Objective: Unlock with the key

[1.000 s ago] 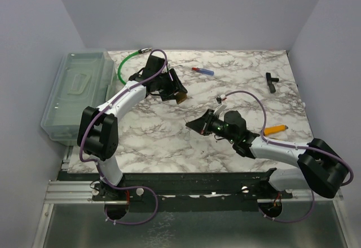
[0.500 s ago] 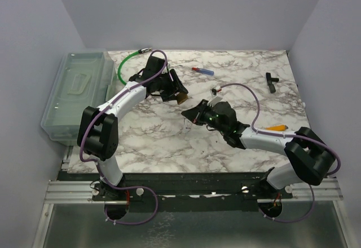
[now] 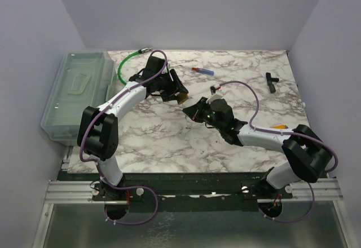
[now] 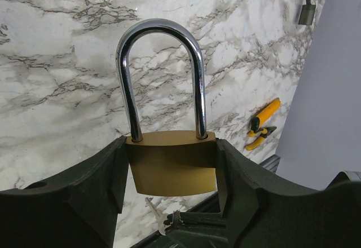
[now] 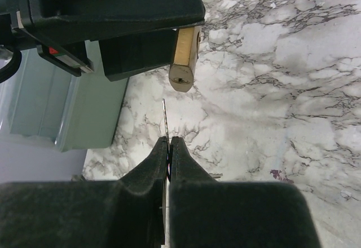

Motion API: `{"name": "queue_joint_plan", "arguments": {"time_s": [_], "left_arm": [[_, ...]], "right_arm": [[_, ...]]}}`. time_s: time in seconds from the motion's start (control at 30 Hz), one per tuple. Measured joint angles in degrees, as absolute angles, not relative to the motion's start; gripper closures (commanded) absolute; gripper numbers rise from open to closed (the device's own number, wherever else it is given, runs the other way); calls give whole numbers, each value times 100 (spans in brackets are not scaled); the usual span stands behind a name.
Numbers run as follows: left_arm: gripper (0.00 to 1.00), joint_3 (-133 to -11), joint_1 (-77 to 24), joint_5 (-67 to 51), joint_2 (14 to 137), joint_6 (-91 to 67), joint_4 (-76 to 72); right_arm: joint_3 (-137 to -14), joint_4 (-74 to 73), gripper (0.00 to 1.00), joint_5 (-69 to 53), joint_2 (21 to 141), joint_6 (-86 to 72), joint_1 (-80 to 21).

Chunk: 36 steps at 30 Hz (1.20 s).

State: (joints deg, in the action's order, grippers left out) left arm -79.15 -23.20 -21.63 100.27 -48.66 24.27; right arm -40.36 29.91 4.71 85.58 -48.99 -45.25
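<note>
Brass-bodied padlock (image 4: 171,166) clamped in the left gripper (image 4: 171,175), one dark finger flat against each narrow side of the body, jaws held part-way apart by it. Steel shackle (image 4: 161,34) pushed home in both holes, arching toward the top of the left wrist view. Held over the marble table (image 3: 169,141), near the centre of the overhead view, with the keyhole (image 5: 180,80) in the bottom face turned toward the other arm. Seen edge-on in the upper middle of the right wrist view, jutting out below the black fingers.

Pressed together on the key (image 5: 164,118): the right gripper (image 5: 168,144), with only a thin blade standing out from the fingertips. Blade tip just below and slightly left of the keyhole in that frame, close but not touching, not yet inserted.

Elsewhere:
- clear plastic box (image 3: 76,93) beside the table's left edge
- green cable (image 3: 125,62) at the upper left
- small red and blue item (image 3: 203,71) beyond the grippers
- black part (image 3: 271,82) at the upper right
- orange tool (image 4: 264,118) at the right of the left wrist view
</note>
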Motion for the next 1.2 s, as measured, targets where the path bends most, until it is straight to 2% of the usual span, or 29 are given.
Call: {"name": "queue_joint_plan", "arguments": {"time_s": [1.2], "left_arm": [[100,-7894,-2294,-2211,10025,-4906,2316]], "right_arm": [[-4285,2978,100,475,8851,-4779,-4298]]}}
